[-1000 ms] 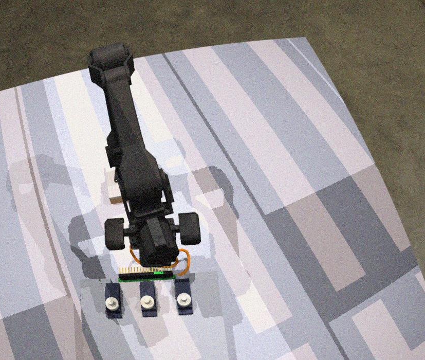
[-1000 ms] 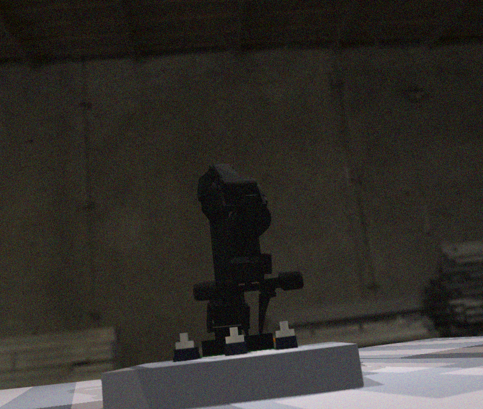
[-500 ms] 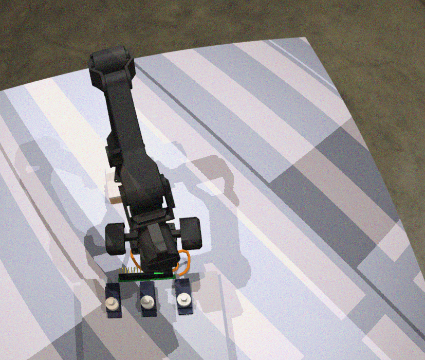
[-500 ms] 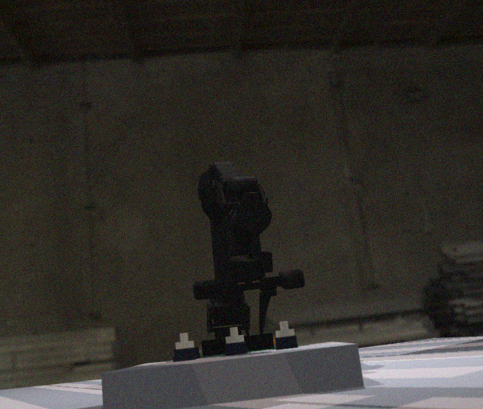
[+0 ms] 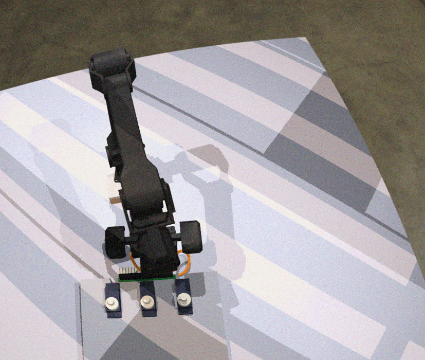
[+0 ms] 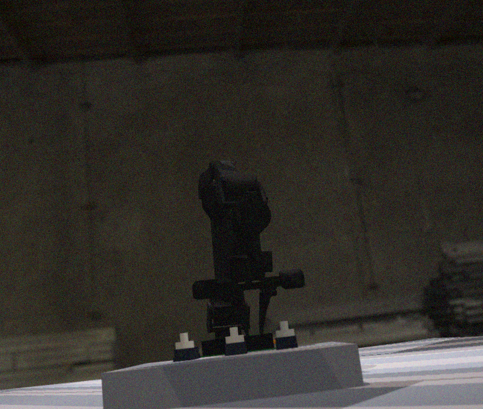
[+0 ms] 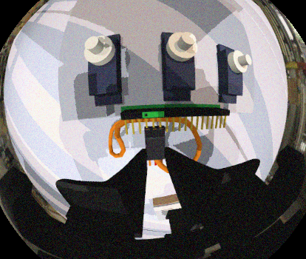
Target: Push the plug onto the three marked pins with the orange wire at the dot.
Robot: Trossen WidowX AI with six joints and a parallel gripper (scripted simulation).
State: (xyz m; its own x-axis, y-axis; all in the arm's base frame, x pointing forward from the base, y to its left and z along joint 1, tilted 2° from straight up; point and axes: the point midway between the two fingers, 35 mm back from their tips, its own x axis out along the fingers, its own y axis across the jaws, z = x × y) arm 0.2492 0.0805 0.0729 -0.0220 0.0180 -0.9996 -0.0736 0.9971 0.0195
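Note:
My gripper point(image 7: 155, 152) is shut on the black plug point(image 7: 155, 140), its fingers on the plug's sides. The plug's front end meets the marked pins point(image 7: 154, 123) in the wrist view, roughly square to the row; whether the pins are inside the holes I cannot tell. The green band point(image 7: 153, 115) has its dot at the left end. An orange wire end point(image 7: 150, 163) shows at the plug's rear left, on the dot's side. The orange lead point(image 7: 199, 142) point(image 5: 188, 264) loops around both sides. The pin row point(image 5: 126, 270) is partly hidden by the arm in the top view.
Three dark blue servos point(image 5: 147, 290) point(image 7: 179, 74) with white horns stand behind the black header strip point(image 7: 199, 113) point(image 5: 129, 276). They stand on a raised grey block point(image 6: 233, 380). A pale box with a brown side point(image 7: 165, 201) point(image 5: 114, 200) lies behind the gripper.

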